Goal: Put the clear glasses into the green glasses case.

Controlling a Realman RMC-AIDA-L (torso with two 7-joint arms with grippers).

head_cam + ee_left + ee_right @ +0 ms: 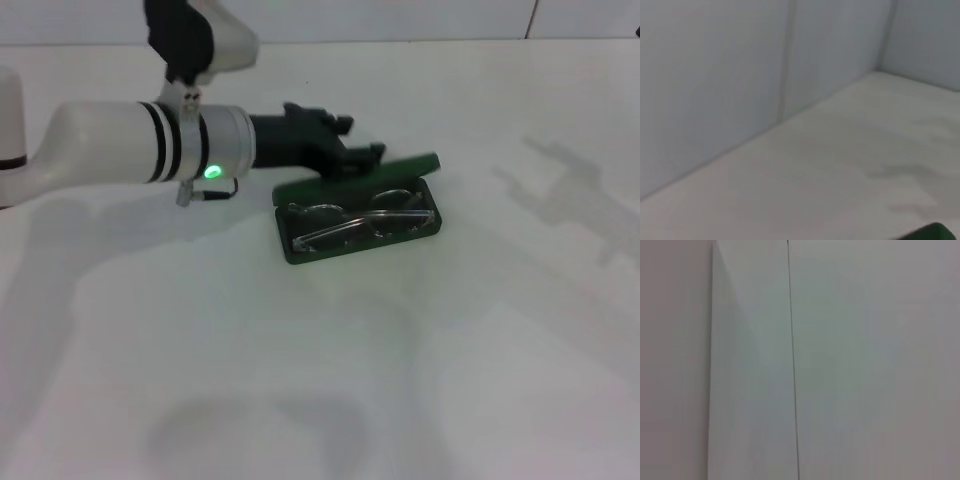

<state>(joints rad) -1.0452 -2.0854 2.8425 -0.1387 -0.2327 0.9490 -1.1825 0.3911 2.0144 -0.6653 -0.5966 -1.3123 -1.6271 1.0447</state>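
Note:
The green glasses case (300, 250) lies on the white table just right of centre in the head view. The clear glasses (355, 222) rest folded inside its lower half. Its lid (400, 165) stands tilted partway over the tray, hinge at the far side. My left gripper (365, 138) reaches in from the left and sits right behind the lid's back, open, with nothing held between its fingers. A sliver of the case (936, 232) shows at the edge of the left wrist view. My right gripper is out of view.
The white table (320, 380) stretches around the case. A pale panelled wall (715, 75) rises behind the table's far edge. The right wrist view shows only a wall panel with a seam (792, 365).

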